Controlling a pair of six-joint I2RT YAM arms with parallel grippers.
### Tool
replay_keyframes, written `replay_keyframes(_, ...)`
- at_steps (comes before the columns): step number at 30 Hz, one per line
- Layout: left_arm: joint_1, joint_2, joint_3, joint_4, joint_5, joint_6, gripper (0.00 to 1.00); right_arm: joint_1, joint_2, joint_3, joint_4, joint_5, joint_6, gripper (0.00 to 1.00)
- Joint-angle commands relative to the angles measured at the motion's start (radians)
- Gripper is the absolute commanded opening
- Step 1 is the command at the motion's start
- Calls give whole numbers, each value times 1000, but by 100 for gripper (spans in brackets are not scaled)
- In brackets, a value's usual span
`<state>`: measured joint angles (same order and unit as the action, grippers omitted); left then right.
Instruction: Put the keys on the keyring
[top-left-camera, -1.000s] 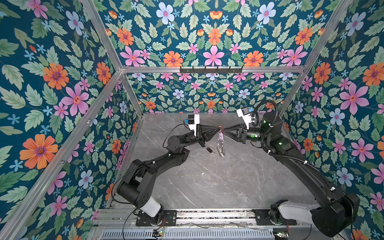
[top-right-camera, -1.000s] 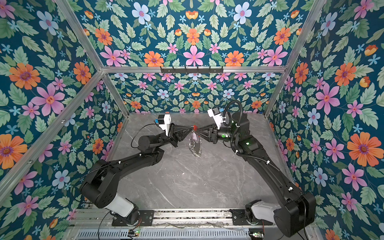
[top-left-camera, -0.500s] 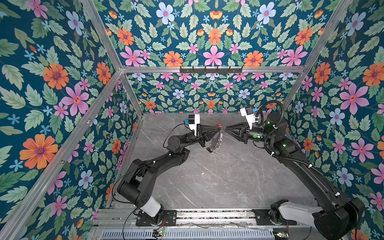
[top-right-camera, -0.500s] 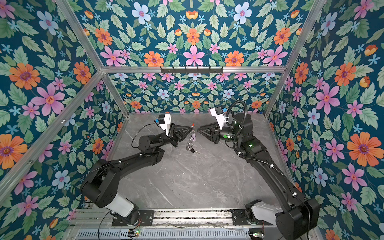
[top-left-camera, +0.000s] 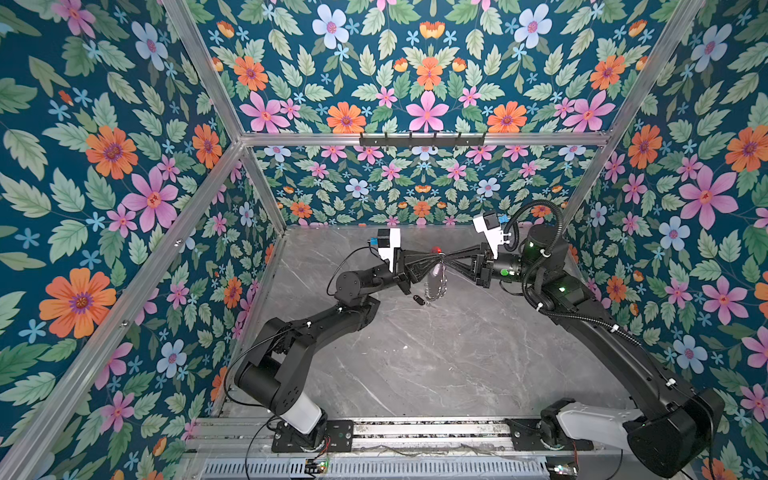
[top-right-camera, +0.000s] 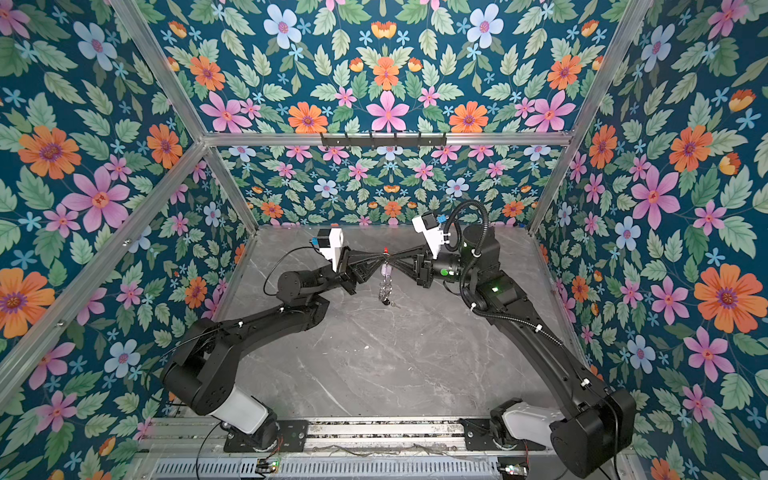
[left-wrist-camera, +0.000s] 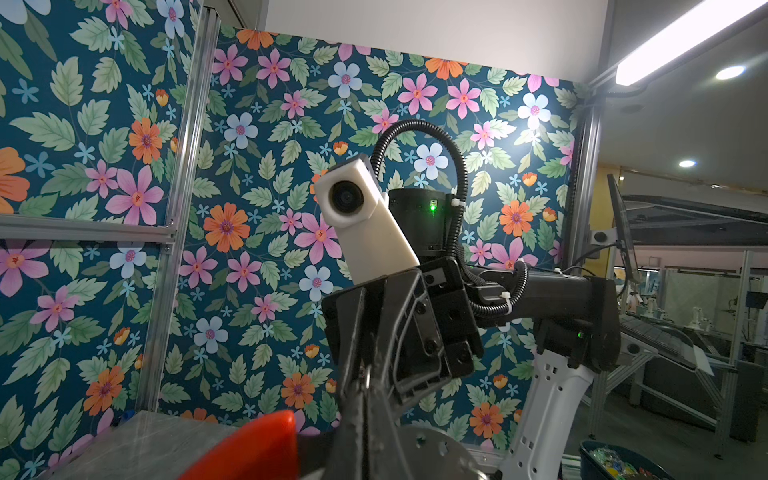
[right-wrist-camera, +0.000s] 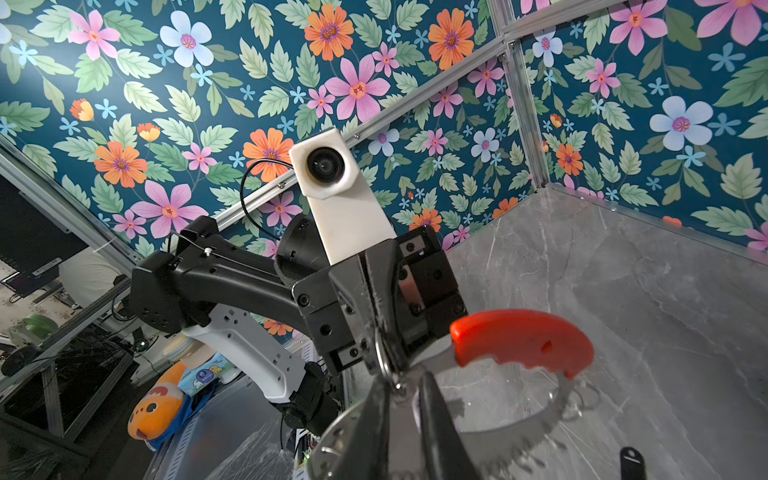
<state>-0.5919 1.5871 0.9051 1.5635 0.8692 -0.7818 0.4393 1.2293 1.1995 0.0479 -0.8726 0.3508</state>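
Both grippers meet tip to tip above the middle of the table. My left gripper (top-left-camera: 440, 261) is shut on the keyring (right-wrist-camera: 519, 419), a thin hoop with a red curved section (right-wrist-camera: 523, 338) and several small silver rings, which hangs below it. My right gripper (right-wrist-camera: 409, 386) has its jaws drawn in at the hoop right by the left fingertips (right-wrist-camera: 384, 353); the pale lilac key hangs just below them. The black key (top-left-camera: 419, 300) lies on the table below; it also shows in the right wrist view (right-wrist-camera: 631, 461). In the left wrist view the red section (left-wrist-camera: 257, 449) shows at the bottom edge, left of the middle.
The grey marble table (top-left-camera: 415, 374) is boxed in by floral walls on three sides. A black hook rack (top-left-camera: 422, 139) sits on the back rail high up. Both arm bases stand on the metal rail (top-left-camera: 415, 432) at the front edge.
Half a second ago my right gripper had drawn back to the right, away from the keyring. It has since come back to the left fingertips and its jaws have narrowed. The hanging keyring has swung slightly.
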Motion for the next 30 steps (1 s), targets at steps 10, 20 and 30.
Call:
replay_keyframes(10, -6, 0, -7, 41, 7, 8, 0, 3, 5, 16, 8, 20, -17, 0)
replay_keyframes(20, -9, -249, -13, -899, 49, 762, 28, 15, -26, 77, -377, 226, -355, 0)
replay_keyframes(30, -21, -239, 253, -1565, 23, 1193, 27, 95, 3, 124, -528, 383, -539, 0)
